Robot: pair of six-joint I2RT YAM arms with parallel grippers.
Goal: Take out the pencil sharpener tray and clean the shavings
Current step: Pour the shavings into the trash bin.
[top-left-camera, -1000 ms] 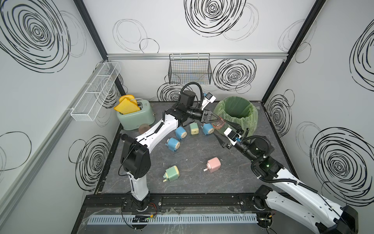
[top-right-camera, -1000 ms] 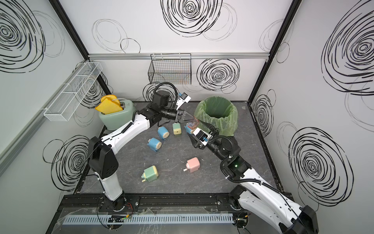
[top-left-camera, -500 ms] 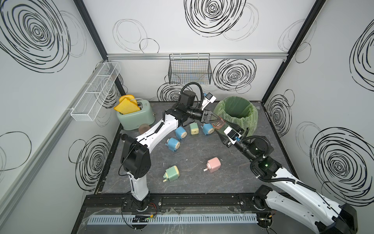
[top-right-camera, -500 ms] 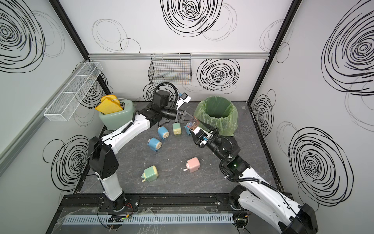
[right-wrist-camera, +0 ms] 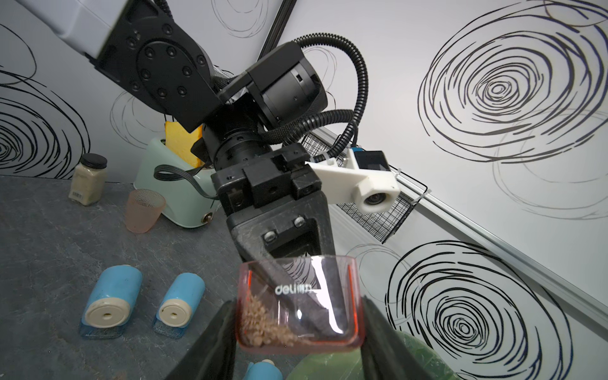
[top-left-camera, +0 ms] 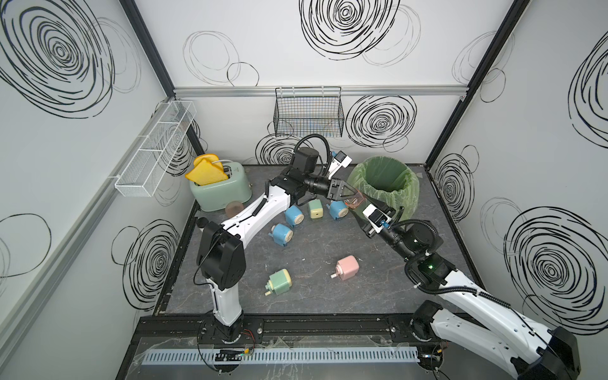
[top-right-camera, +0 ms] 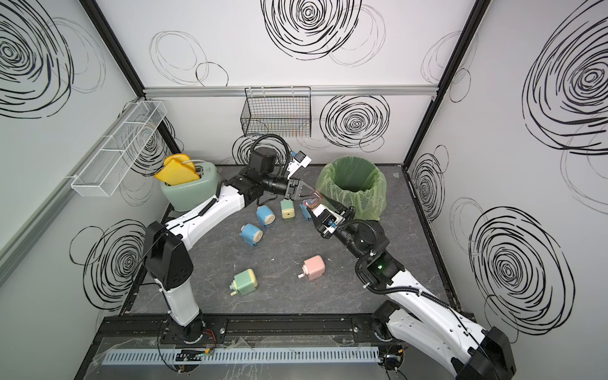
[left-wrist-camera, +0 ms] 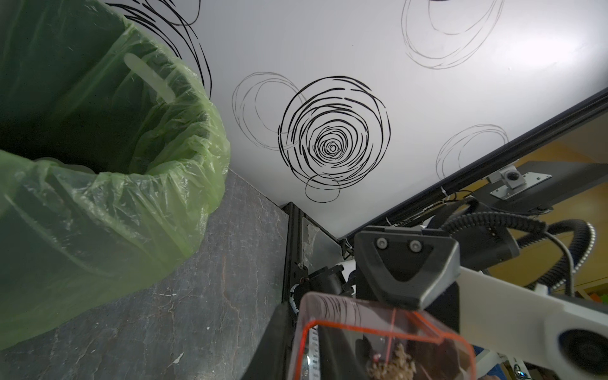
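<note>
1. Left end effector (top-left-camera: 353, 198): the jaws are narrow and clamped on one wall of the tray (top-left-camera: 358, 201). In the right wrist view, one finger (right-wrist-camera: 279, 279) reaches inside the tray (right-wrist-camera: 299, 306).
2. Tray: clear pink plastic, held at the left end effector's fingertips and raised clear of the desk (top-left-camera: 312, 243). Brown shavings (right-wrist-camera: 263, 324) lie heaped in one lower corner of it.
3. Right end effector (right-wrist-camera: 296, 301): it meets the left end effector tip to tip, with one finger (right-wrist-camera: 214, 332) on each side of the tray, at its side walls. The jaws stand about as wide as the tray. Whether they press on it cannot be told.
4. Bin (top-left-camera: 409, 194): lined with a green bag, it stands just beyond the left end effector's fingertips and just beside the right end effector. The tray hangs at the bin's outer wall, not over its opening.
5. Below the left end effector, three blue sharpeners (top-left-camera: 294, 215) and a yellow-green sharpener (top-left-camera: 316, 209) lie on the desk.
6. A pink sharpener (top-left-camera: 346, 268) and a green sharpener (top-left-camera: 279, 281) lie much nearer the arm bases than both end effectors, between the two arms.
7. A toaster (top-left-camera: 227, 192) holding toast (top-left-camera: 205, 171) stands behind the left end effector, beside its arm. A pink cup (right-wrist-camera: 144, 210) and a jar (right-wrist-camera: 88, 179) stand near the toaster.
</note>
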